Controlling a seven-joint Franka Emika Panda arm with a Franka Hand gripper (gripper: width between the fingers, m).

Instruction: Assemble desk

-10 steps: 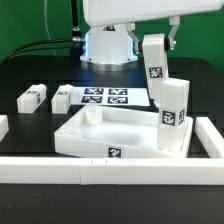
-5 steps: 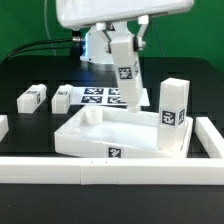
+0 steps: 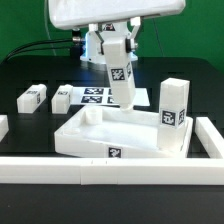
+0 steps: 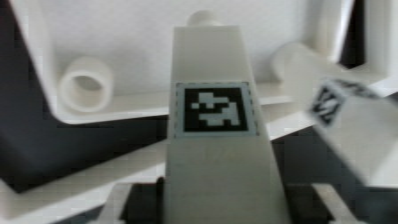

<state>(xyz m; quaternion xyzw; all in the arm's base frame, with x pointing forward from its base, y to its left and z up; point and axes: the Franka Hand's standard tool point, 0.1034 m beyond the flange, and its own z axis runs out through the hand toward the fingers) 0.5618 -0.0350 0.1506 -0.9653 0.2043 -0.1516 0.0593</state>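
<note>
The gripper (image 3: 117, 38) clamped the tilted leg (image 3: 121, 75) over the far rim of the desk top (image 3: 95, 138). A second leg (image 3: 172, 115) stood upright in its near right corner. 2 loose legs (image 3: 33, 97) lay far left.

No readable text anywhere

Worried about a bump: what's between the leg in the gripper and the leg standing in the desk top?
In the exterior view, nothing but the desk top's bare rim lies between the held leg and the standing leg.
</note>
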